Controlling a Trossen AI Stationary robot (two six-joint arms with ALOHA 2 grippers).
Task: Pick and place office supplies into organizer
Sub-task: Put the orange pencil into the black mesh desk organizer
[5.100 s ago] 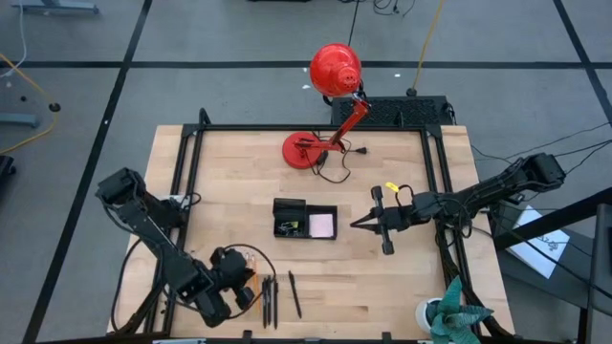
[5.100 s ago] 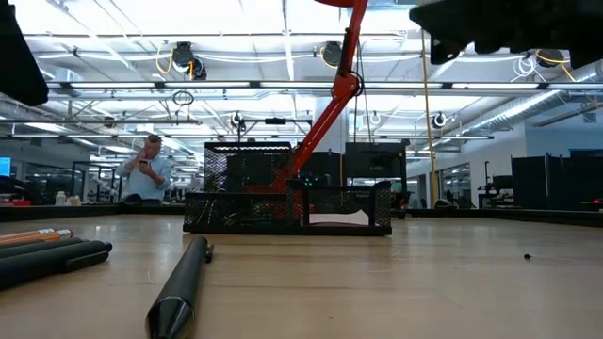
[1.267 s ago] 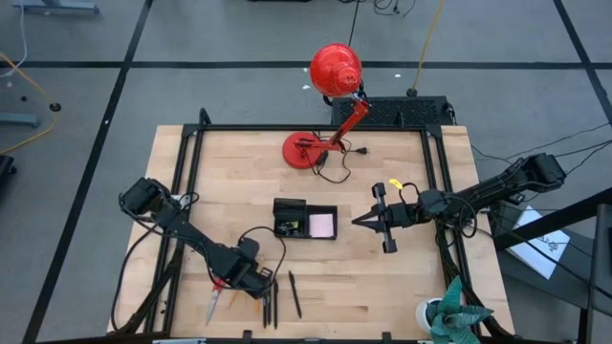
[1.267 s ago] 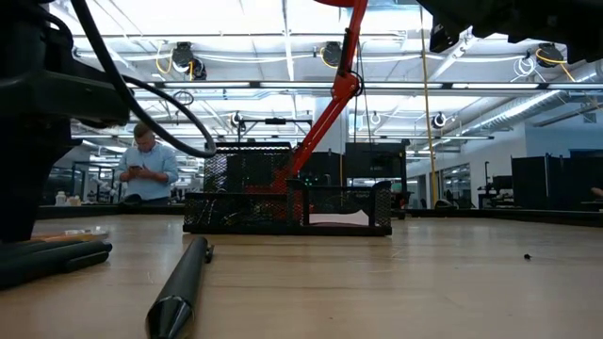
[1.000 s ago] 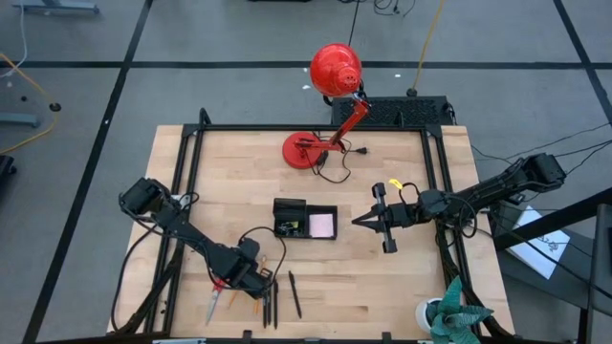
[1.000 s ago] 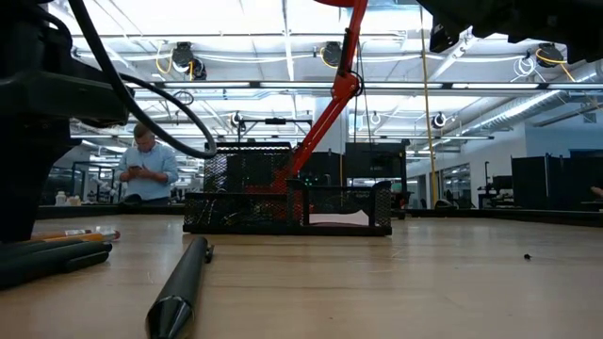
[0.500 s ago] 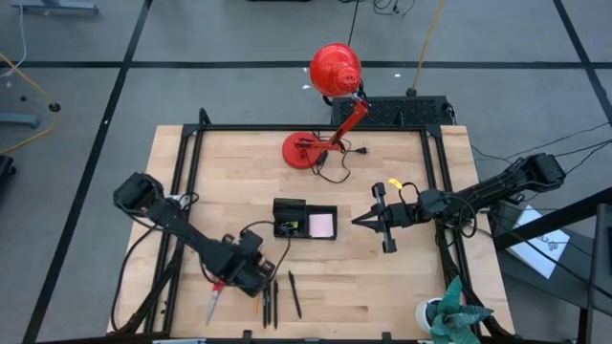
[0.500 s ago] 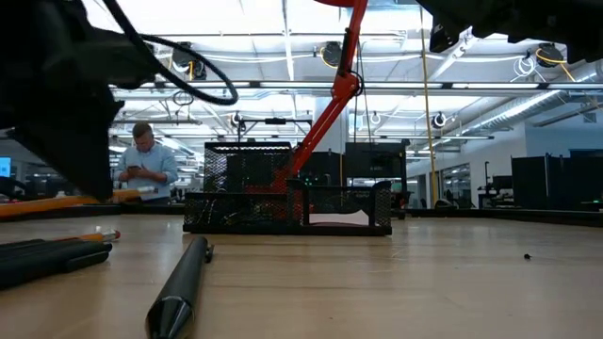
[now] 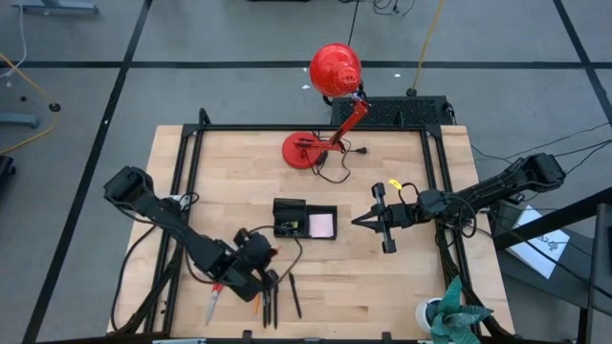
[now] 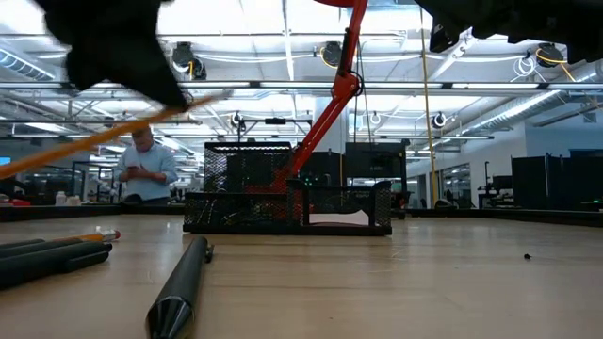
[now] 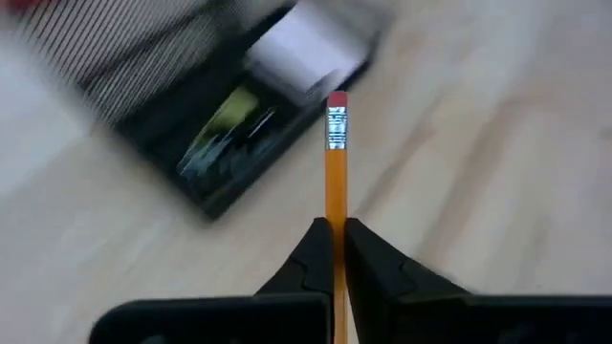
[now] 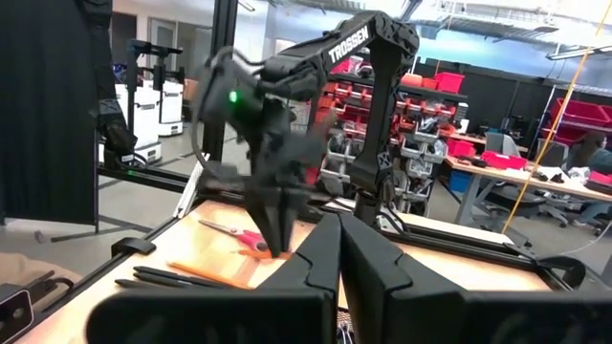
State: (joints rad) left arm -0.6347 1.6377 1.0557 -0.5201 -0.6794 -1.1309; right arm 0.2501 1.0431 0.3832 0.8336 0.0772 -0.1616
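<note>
Pale wooden tabletop (image 9: 402, 287) is carrying the job, and above it the orange eraser-tipped pencil (image 11: 337, 172) is sitting pinched between the pressed-together fingers of the left gripper (image 9: 256, 266), its long axis aiming at the black mesh organizer (image 9: 304, 219) just ahead. Right gripper (image 9: 368, 221), fingers pressed together on nothing, is waiting beside the organizer's other end, while 4 black pens (image 9: 277, 298) and red-handled scissors (image 9: 214, 298) are lying near the table's front edge in an open workshop.

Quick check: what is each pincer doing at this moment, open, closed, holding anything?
Left pincer: closed on an orange pencil, lifted off the table.
Right pincer: closed, holding nothing, hovering right of the organizer.
</note>
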